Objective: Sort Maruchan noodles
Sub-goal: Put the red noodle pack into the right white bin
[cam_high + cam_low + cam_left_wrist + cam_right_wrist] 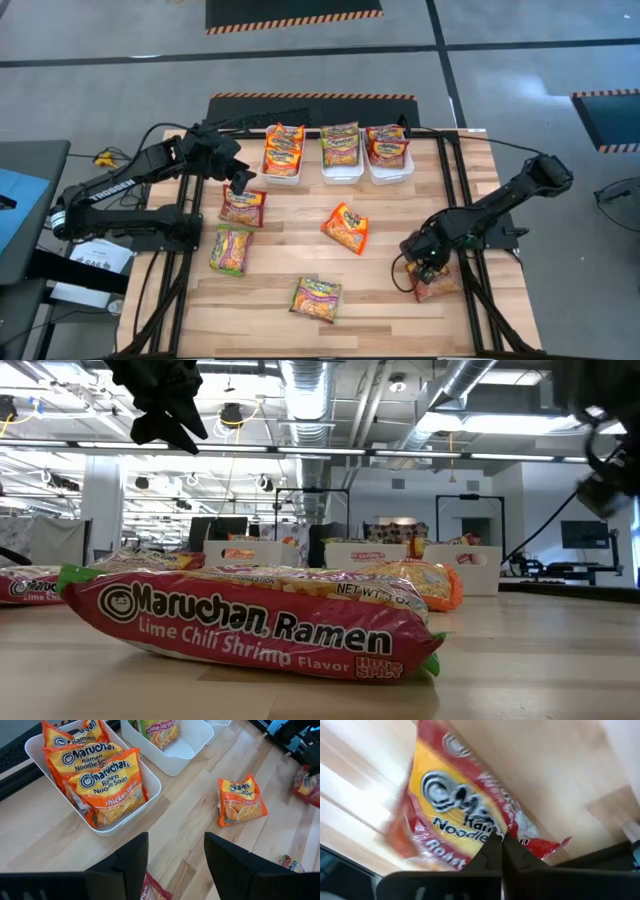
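— Down at four o'clock on the table [330, 330], what has the right gripper [428, 272] got?
— Its fingers are pinched together on the edge of a red packet [465, 820] at the table's rim. The packet looks to be just coming up off the wood.
— And the left gripper [239, 183]?
— Fingers spread, holding nothing, hovering at ten o'clock above another red packet [243, 207].
— How far along is the sorting?
— Roughly half, I'd judge. Three white bins [341, 172] at twelve o'clock hold packets: orange in the left one [107, 790], green in the middle, red in the right. Five are still loose: the two red ones, a green one [231, 249] at nine, an orange one [346, 227] at centre, another green [316, 298] at six.
— The surface?
— Pale wood planks on a black frame.
— The room?
— Grey floor with hazard-striped mats; beyond, an open workshop with ceiling ducts and strip lights.
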You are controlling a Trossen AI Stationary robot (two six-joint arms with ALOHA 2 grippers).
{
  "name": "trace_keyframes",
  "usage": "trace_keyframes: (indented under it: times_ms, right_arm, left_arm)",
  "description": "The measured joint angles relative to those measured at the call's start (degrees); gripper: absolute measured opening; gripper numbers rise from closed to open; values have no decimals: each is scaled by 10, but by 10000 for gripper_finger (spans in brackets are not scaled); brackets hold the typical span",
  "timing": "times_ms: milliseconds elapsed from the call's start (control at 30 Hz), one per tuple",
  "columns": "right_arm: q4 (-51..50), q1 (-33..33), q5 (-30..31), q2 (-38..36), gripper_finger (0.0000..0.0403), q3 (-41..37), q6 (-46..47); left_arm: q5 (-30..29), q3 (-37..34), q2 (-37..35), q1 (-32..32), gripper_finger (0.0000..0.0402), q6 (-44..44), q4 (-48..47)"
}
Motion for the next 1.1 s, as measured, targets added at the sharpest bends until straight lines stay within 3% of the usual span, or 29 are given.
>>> trace_keyframes:
  times_ms: [367, 600, 867, 1100]
  right_arm:
    - [-80, 0, 172, 0, 3, 141, 74]
    - [-118, -31, 245, 0, 3, 199, 69]
    - [-131, -134, 333, 0, 3, 268, -62]
    - [-151, -292, 397, -1, 3, 346, -278]
  left_arm:
    - [0, 0, 0, 0, 178, 21, 0]
    - [0, 0, 0, 0, 178, 22, 0]
    - [-11, 0, 0, 0, 178, 21, 0]
    - [-14, 0, 0, 0, 178, 20, 0]
